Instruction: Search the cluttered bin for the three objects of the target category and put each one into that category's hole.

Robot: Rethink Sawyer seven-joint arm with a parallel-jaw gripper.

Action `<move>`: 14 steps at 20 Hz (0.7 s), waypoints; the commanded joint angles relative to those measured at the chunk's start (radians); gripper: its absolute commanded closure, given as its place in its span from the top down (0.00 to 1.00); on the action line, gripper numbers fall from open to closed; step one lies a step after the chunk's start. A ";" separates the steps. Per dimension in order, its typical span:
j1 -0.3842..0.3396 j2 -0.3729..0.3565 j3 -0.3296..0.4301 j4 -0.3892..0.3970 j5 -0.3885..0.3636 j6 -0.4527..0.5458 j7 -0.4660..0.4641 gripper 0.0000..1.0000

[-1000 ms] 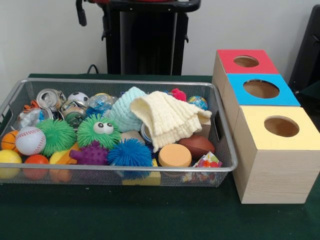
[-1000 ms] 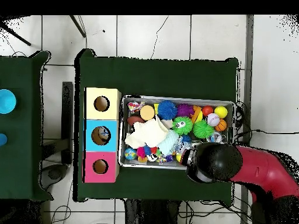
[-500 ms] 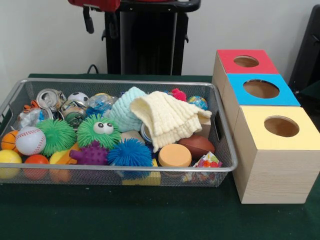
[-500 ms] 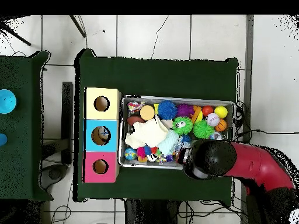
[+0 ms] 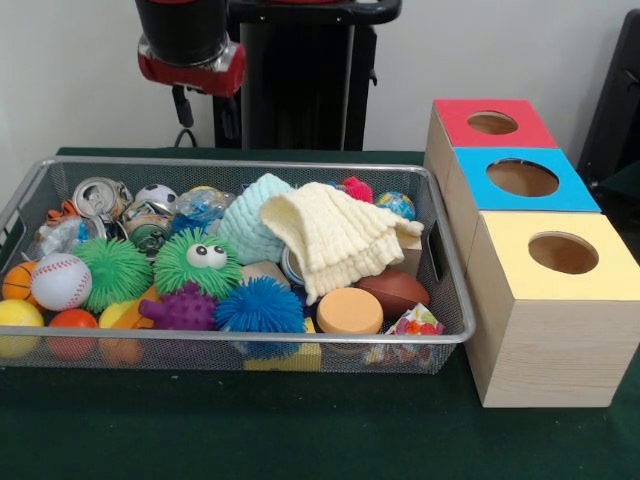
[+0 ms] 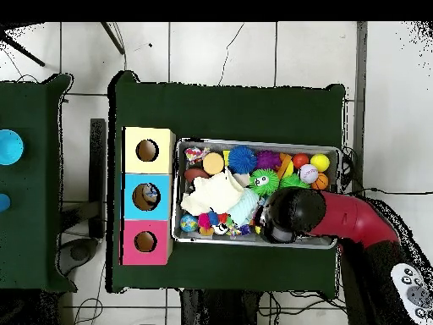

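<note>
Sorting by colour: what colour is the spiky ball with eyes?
Green spiky ball; front view shows it best.

I count one mesh bin (image 5: 440, 300) and three wooden boxes: one red-topped (image 5: 470, 135), one blue-topped (image 5: 500, 195), one yellow-topped (image 5: 545, 330), each with a single round hole. In the bin I count four spiky balls: two green (image 5: 115, 270) (image 5: 197, 262), one purple (image 5: 185, 308), one blue (image 5: 259, 306). One baseball (image 5: 60, 281), one soccer ball (image 5: 155, 195), one brown football (image 5: 396, 291), one globe ball (image 5: 397, 205). Two knitted cloths: cream (image 5: 335, 240), teal (image 5: 245, 220). At least two crushed cans (image 5: 100, 196) (image 5: 148, 230). One orange disc (image 5: 349, 311).
</note>
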State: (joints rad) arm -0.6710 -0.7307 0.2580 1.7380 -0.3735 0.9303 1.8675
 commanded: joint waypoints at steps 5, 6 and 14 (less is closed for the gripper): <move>0.058 0.097 -0.107 -0.101 0.009 -0.069 0.202 1.00; 0.061 0.102 -0.109 -0.103 0.012 -0.073 0.195 1.00; 0.091 0.145 -0.105 -0.071 0.040 -0.158 0.191 1.00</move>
State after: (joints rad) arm -0.6015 -0.6378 0.1594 1.6923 -0.3610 0.9009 1.8687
